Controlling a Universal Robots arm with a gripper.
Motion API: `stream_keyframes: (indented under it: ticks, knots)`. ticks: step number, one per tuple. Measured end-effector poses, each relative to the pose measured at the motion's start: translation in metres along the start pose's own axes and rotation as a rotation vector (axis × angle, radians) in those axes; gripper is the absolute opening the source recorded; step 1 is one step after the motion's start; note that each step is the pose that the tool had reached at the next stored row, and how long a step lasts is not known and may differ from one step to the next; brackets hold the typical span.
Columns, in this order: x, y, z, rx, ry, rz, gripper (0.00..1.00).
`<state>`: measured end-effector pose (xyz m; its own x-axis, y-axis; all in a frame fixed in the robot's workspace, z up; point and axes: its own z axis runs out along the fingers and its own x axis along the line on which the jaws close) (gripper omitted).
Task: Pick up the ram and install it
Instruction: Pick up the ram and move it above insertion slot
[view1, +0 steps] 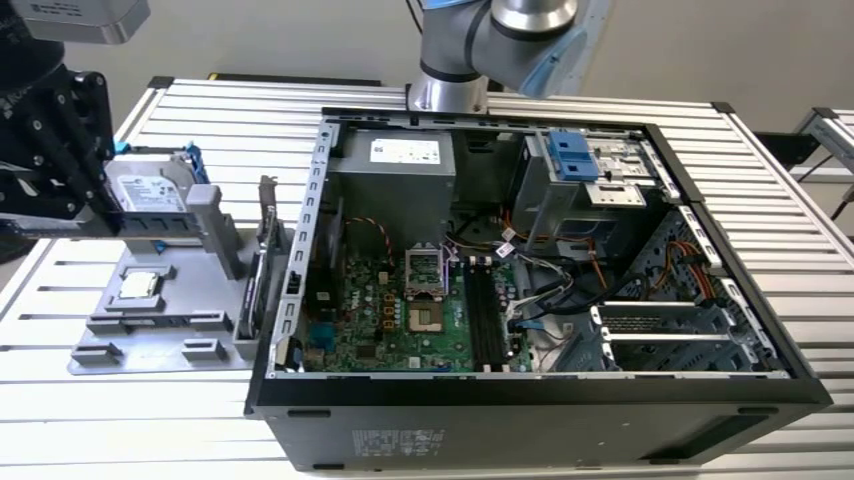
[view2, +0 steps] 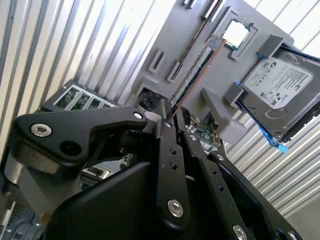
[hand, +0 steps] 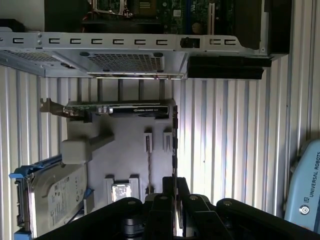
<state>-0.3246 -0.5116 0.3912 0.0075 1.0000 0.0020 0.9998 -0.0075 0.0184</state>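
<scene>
Here, starting at the exterior view's left, the gripper (view2: 172, 111) has its fingers a narrow slit apart and holds the one ram (view2: 197, 67) in the air. The ram is between the fingers, raised above one grey fixture (view1: 194, 300). Then come one hard drive (view1: 144, 190), one upright card (view1: 267, 255) and one open computer case (view1: 534, 385).

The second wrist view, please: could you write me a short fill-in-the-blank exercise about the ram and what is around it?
The ram is held above the ___ holder. The hard drive on that holder has ___ rails. The gripper is holding the ___.
Missing words: grey; blue; ram.
</scene>
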Motion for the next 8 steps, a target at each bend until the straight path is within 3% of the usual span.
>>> stream_keyframes:
  ticks: [8]
  knots:
    - [0.0000,0.0045,0.0001,-0.0001,0.0001,0.000,0.00]
